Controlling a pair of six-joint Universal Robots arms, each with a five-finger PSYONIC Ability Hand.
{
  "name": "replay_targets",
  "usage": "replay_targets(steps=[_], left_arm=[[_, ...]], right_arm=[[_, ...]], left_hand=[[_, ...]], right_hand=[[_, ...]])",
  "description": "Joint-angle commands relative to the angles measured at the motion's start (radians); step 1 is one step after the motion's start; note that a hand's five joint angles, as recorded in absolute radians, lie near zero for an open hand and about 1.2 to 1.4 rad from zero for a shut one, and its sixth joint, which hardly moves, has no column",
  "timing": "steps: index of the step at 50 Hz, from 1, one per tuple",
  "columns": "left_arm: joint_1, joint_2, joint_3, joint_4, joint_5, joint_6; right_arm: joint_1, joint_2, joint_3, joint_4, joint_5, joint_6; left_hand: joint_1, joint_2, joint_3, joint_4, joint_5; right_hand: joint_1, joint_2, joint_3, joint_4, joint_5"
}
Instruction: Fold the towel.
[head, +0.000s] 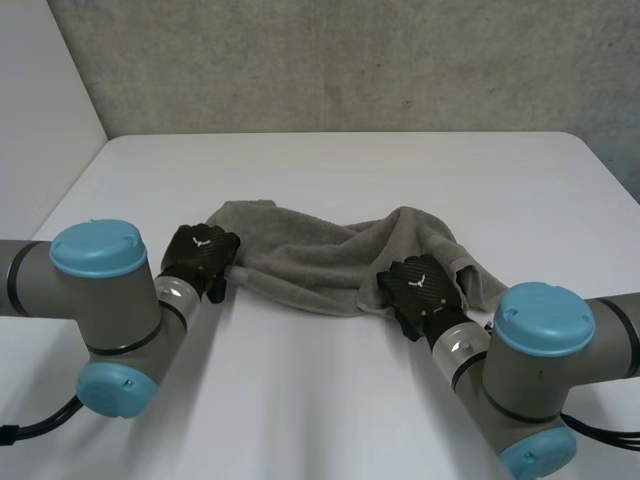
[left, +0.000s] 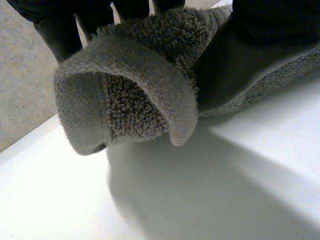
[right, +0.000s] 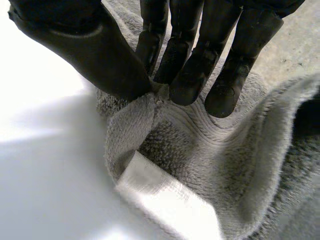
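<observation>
A grey terry towel lies bunched across the middle of the white table. My left hand is at the towel's left end; in the left wrist view its fingers and thumb are closed on a curled corner of the towel, lifted off the table. My right hand sits on the near edge at the right end. In the right wrist view the thumb and fingers pinch a fold of the towel beside its white label.
The table's far edge meets a grey concrete wall. Bare white surface spreads in front of and behind the towel. My two arms come in from the near corners.
</observation>
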Motion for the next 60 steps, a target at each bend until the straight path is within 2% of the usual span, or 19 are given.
replay_targets(steps=[1, 6, 12, 14, 15, 17, 20, 25, 31, 36, 40, 46, 51, 53, 54, 56, 57, 59, 60], left_arm=[[0.002, 0.012, 0.000, -0.003, -0.002, 0.000], [0.007, 0.056, -0.011, -0.012, 0.000, 0.000], [0.004, 0.208, -0.002, -0.069, 0.008, 0.005], [0.007, 0.313, 0.044, -0.209, 0.011, 0.002], [0.007, 0.314, 0.044, -0.210, 0.011, 0.002], [0.005, 0.395, 0.124, -0.360, 0.011, -0.011], [0.007, 0.462, 0.214, -0.475, 0.011, -0.035], [0.033, 0.496, 0.354, -0.596, 0.012, -0.060], [0.136, 0.461, 0.440, -0.726, 0.044, -0.069], [0.215, 0.310, 0.448, -0.781, 0.171, -0.094], [0.221, 0.213, 0.468, -0.798, 0.189, -0.090], [0.212, 0.038, 0.630, -0.798, 0.189, -0.087], [0.206, -0.039, 0.881, -0.788, 0.179, -0.092], [0.188, -0.045, 1.070, -0.720, 0.158, -0.107], [0.188, -0.045, 1.071, -0.719, 0.158, -0.107], [0.142, -0.021, 1.152, -0.536, 0.130, -0.162], [0.142, -0.021, 1.152, -0.535, 0.130, -0.163], [0.134, 0.060, 1.097, -0.369, 0.092, -0.269], [0.134, 0.061, 1.097, -0.368, 0.092, -0.270]], right_arm=[[-0.048, -0.031, -0.015, 0.044, -0.003, 0.003], [-0.122, -0.100, -0.045, 0.142, -0.011, 0.014], [-0.217, -0.304, -0.142, 0.342, -0.072, 0.020], [-0.252, -0.415, -0.249, 0.459, -0.115, 0.047], [-0.252, -0.416, -0.249, 0.460, -0.115, 0.047], [-0.290, -0.503, -0.399, 0.586, -0.129, 0.076], [-0.339, -0.558, -0.556, 0.717, -0.139, 0.074], [-0.425, -0.572, -0.694, 0.876, -0.178, 0.034], [-0.436, -0.503, -0.676, 0.947, -0.209, -0.129], [-0.387, -0.379, -0.633, 0.981, -0.179, -0.285], [-0.359, -0.310, -0.636, 0.981, -0.172, -0.325], [-0.277, -0.153, -0.727, 0.908, -0.155, -0.367], [-0.229, -0.071, -0.868, 0.714, -0.100, -0.385], [-0.218, -0.077, -0.918, 0.426, -0.046, -0.364], [-0.218, -0.077, -0.918, 0.424, -0.046, -0.364], [-0.218, -0.133, -0.854, 0.049, 0.027, -0.319], [-0.218, -0.133, -0.854, 0.047, 0.028, -0.319], [-0.224, -0.271, -0.730, -0.251, 0.070, -0.276], [-0.224, -0.271, -0.730, -0.252, 0.071, -0.276]], left_hand=[[-0.013, -0.090, -0.146, -0.095, -0.239], [-0.013, -0.090, -0.146, -0.095, -0.239], [-0.013, -0.090, -0.146, -0.095, -0.239], [-0.013, -0.090, -0.146, -0.095, -0.239], [-0.013, -0.090, -0.146, -0.095, -0.239], [-0.013, -0.090, -0.146, -0.095, -0.239], [-0.013, -0.090, -0.146, -0.095, -0.239], [-0.013, -0.090, -0.146, -0.095, -0.239], [-0.013, -0.090, -0.146, -0.095, -0.239], [-0.013, -0.090, -0.146, -0.095, -0.239], [-0.013, -0.090, -0.146, -0.095, -0.239], [-0.013, -0.090, -0.146, -0.095, -0.239], [-0.013, -0.090, -0.146, -0.095, -0.239], [-0.013, -0.090, -0.146, -0.095, -0.239], [-0.013, -0.090, -0.146, -0.095, -0.239], [-0.013, -0.090, -0.146, -0.095, -0.239], [-0.013, -0.090, -0.146, -0.095, -0.239], [-0.013, -0.090, -0.146, -0.095, -0.239], [-0.013, -0.090, -0.146, -0.095, -0.239]], right_hand=[[0.075, 0.095, 0.072, 0.065, 0.060], [0.075, 0.095, 0.072, 0.065, 0.060], [0.075, 0.095, 0.072, 0.065, 0.060], [0.075, 0.095, 0.072, 0.065, 0.060], [0.075, 0.095, 0.072, 0.065, 0.060], [0.075, 0.095, 0.072, 0.065, 0.060], [0.075, 0.095, 0.072, 0.065, 0.060], [0.075, 0.095, 0.072, 0.065, 0.060], [0.075, 0.095, 0.072, 0.065, 0.060], [0.075, 0.095, 0.072, 0.065, 0.060], [0.075, 0.095, 0.072, 0.065, 0.060], [0.075, 0.095, 0.072, 0.065, 0.060], [0.075, 0.095, 0.072, 0.065, 0.060], [0.075, 0.095, 0.072, 0.065, 0.060], [0.075, 0.095, 0.072, 0.065, 0.060], [0.075, 0.095, 0.072, 0.065, 0.060], [0.075, 0.095, 0.072, 0.065, 0.060], [0.075, 0.095, 0.072, 0.065, 0.060], [0.075, 0.095, 0.072, 0.065, 0.060]])
